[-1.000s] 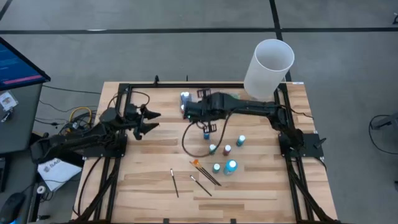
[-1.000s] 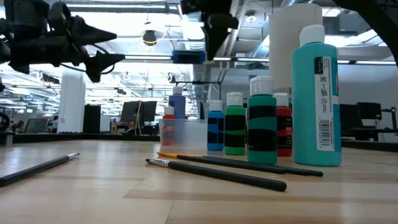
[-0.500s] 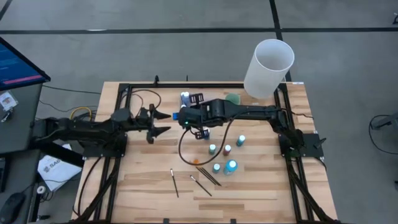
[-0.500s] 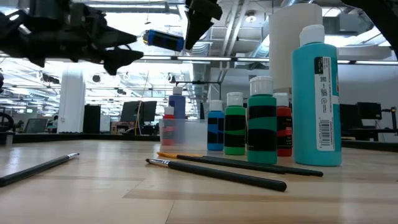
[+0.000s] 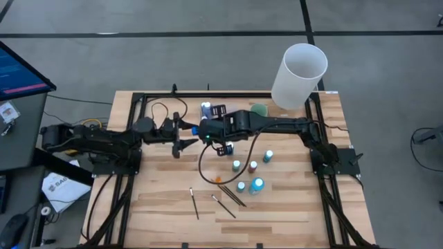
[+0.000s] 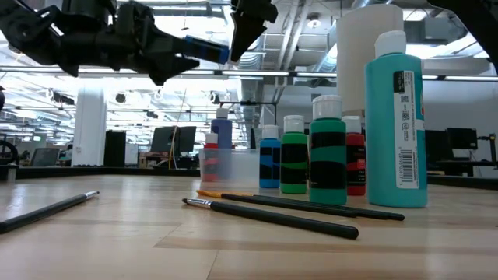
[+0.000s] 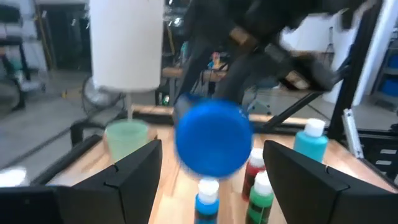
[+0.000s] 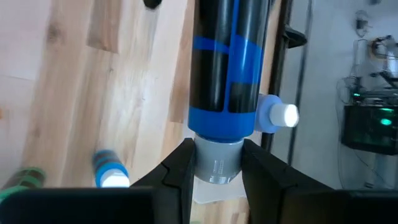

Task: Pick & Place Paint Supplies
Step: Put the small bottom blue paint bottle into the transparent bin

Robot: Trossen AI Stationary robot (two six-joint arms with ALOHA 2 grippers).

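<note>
- The right wrist view shows what the others do not: the right gripper (image 8: 216, 163) has its jaws pinching the grey cap of a blue bottle (image 8: 228, 59), which sticks straight out from the fingers.
- In the low view that bottle hangs level, high above the worktop (image 6: 117, 233), between the two arms.
- The left wrist view looks straight at the bottle's round blue base, centred between the spread jaws of the left gripper (image 7: 212, 165); whether a finger touches it I cannot tell.
- The high view places both grippers meeting over the rear middle of the worktop, left arm reaching from the left, right arm from the right.
- Counted from above: five small bottles (image 5: 251, 167) stand in a loose cluster right of centre, and at least two more stand near the back edge.
- Brushes (image 5: 225, 191): four or so thin ones lie toward the front, one with an orange tip; the two crossing ones are hard to separate.
- The low view shows a clear plastic tub (image 6: 228, 169) behind the brushes.
- One tall white cylinder (image 5: 298, 76) stands at the back right corner, one pale green cup (image 5: 259, 109) just beside it.
</note>
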